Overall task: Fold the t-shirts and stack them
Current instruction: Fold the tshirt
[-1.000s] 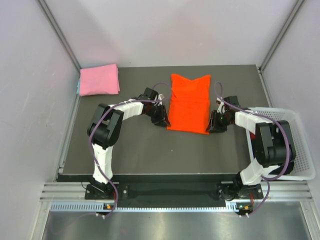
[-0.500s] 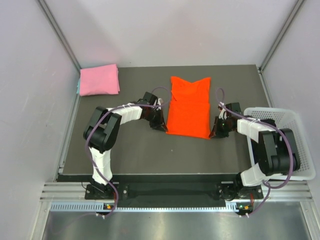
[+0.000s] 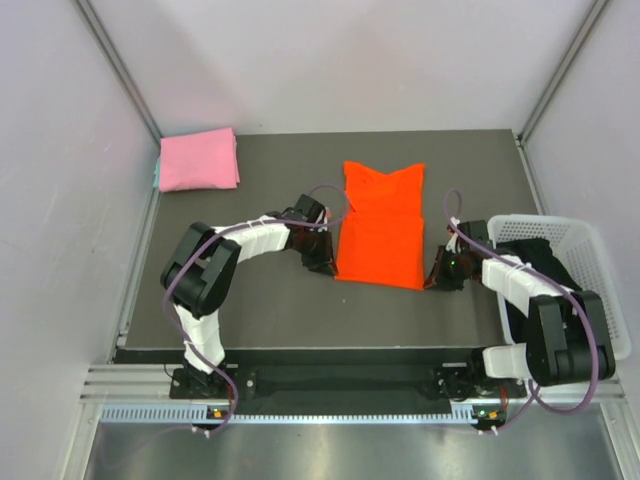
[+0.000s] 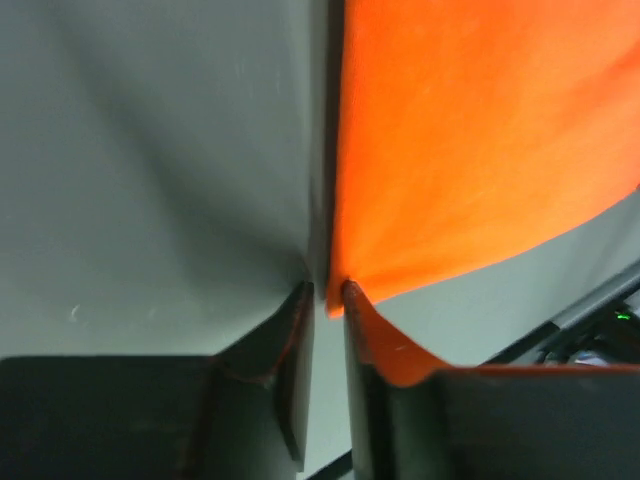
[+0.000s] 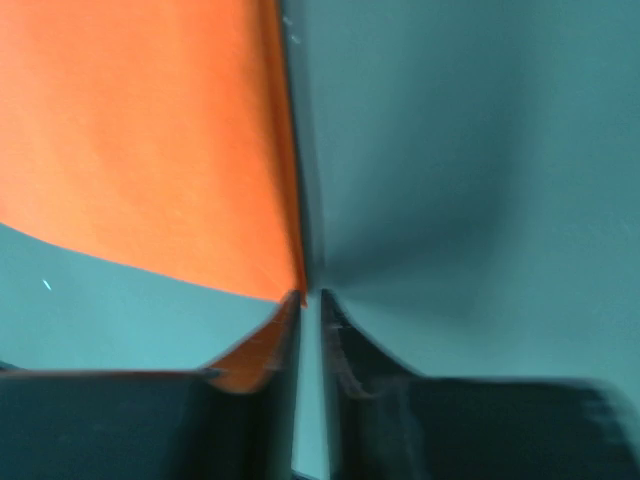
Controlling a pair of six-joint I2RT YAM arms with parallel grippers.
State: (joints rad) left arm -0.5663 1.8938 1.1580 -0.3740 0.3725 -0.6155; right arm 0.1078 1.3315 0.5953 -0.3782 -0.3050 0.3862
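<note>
The orange-red t-shirt [image 3: 380,225], folded into a long strip, lies mid-table. Its cloth fills the upper right of the left wrist view [image 4: 470,130] and the upper left of the right wrist view [image 5: 140,130]. My left gripper [image 3: 322,262] is at the strip's near-left corner. Its jaws [image 4: 328,290] stand a narrow slit apart with the cloth's corner loose between the tips. My right gripper [image 3: 438,276] is at the near-right corner, and its jaws [image 5: 310,295] are shut with the corner at their tips. The pink t-shirt [image 3: 198,160] lies folded at the back left.
A white lattice basket [image 3: 590,250] stands on the table's right edge, beside my right arm. The dark table mat [image 3: 260,320] has bare surface in front of the orange shirt. Grey walls close in the left, back and right.
Both grippers closed on the orange shirt's near corners and moved toward the near edge. The shirt slid that way with them. The pink shirt has not moved.
</note>
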